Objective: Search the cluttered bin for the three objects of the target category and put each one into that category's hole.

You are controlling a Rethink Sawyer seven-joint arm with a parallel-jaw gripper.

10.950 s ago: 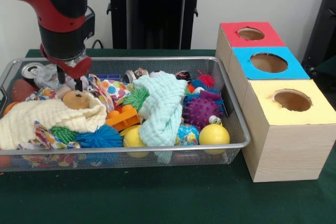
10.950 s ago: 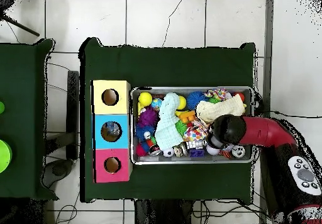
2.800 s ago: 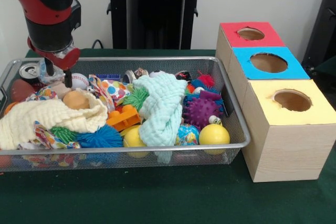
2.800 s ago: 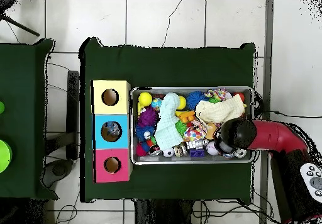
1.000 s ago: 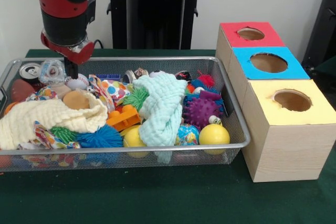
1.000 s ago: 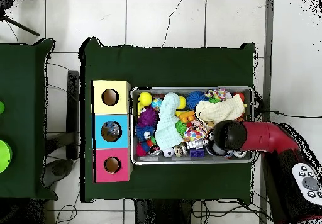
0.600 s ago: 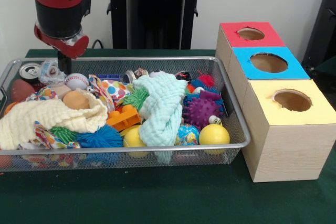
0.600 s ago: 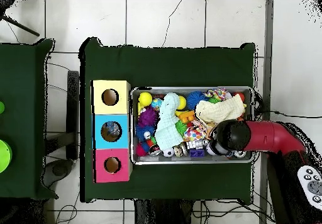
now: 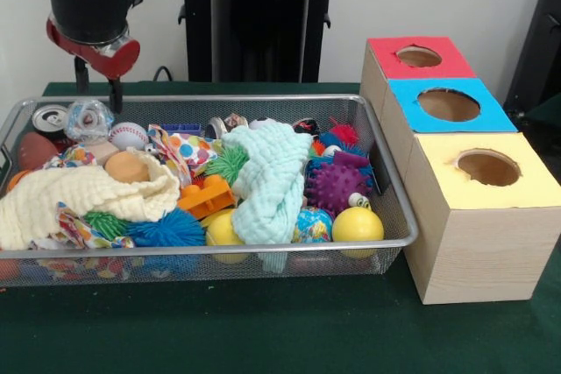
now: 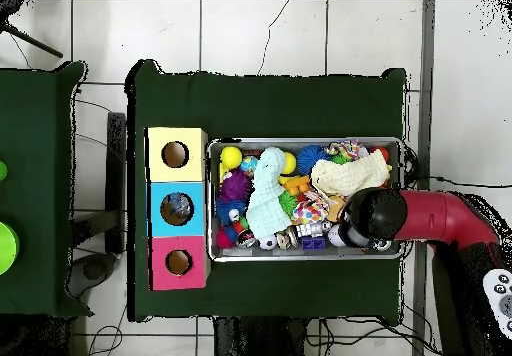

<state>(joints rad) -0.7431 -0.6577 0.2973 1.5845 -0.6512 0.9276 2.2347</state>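
Note:
A wire mesh bin is packed with toys and cloths. My gripper hangs open above the bin's back left corner, with nothing between its fingers. Just below it lie a crumpled clear plastic piece, a baseball and a drink can. To the bin's right stand three wooden boxes with holes, topped red, blue and yellow. In the overhead view the red arm's head hides the gripper.
The bin also holds a cream cloth, a mint cloth, yellow balls, a purple spiky ball, a blue spiky ball and an orange toy. A black pedestal stands behind the bin.
My gripper has risen out of the bin and shifted a little left. The clear plastic piece stays in the bin's corner.

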